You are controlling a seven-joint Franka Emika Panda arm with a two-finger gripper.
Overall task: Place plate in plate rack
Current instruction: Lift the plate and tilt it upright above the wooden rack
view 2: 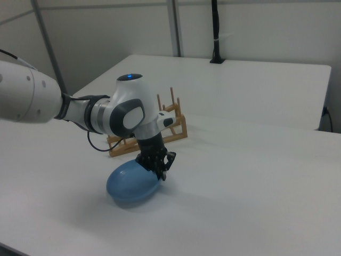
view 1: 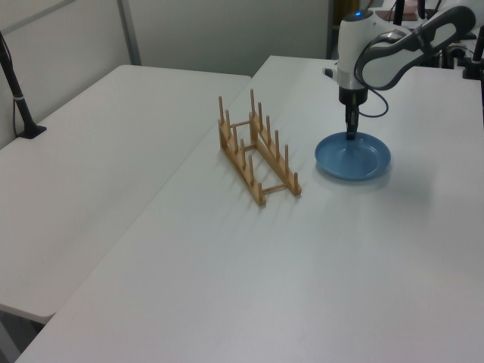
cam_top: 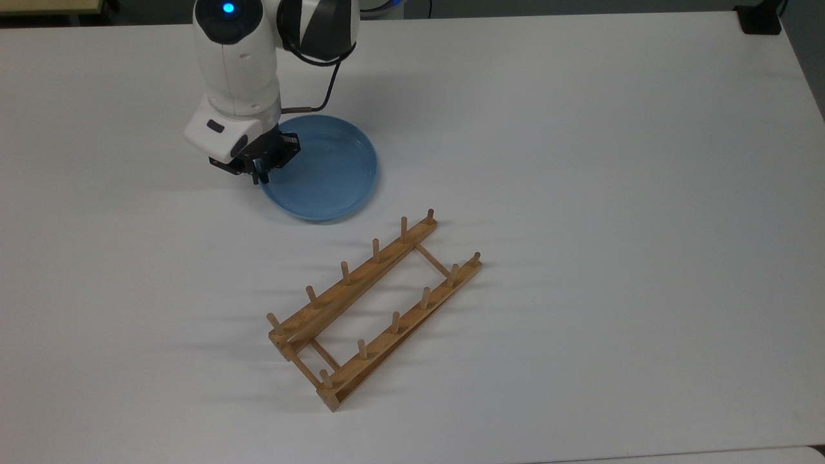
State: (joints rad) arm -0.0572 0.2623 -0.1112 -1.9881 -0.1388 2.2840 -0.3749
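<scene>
White tabletop [cam_top: 580, 161] filled the scene before us, with a second white table [view 1: 98, 144] butted against it on the left view's left and grey partition walls behind. We worked with a white robot arm [cam_top: 235, 58] whose wrist carried a glowing blue light, reaching in from the far edge in the top view.

Our two-finger gripper [cam_top: 261, 169] pointed down at the rim of the round, shallow, glossy light-blue plate [cam_top: 325, 171]. Its black fingers [view 2: 160, 165] stood closed together on that rim, pinching the plate's edge on the top view's left. In the right view the plate looked tilted, the gripped side raised and the opposite side low near the tabletop; we could not tell whether that low side touched the surface.

We saw the light-brown wooden plate rack [cam_top: 374, 303], two long parallel rails with short upright pegs and thin crossbars, standing on the tabletop nearer the middle, set diagonally in the top view. It held nothing. The plate was near the rack's far end yet apart from it, between the rack and the tabletop's far edge.
</scene>
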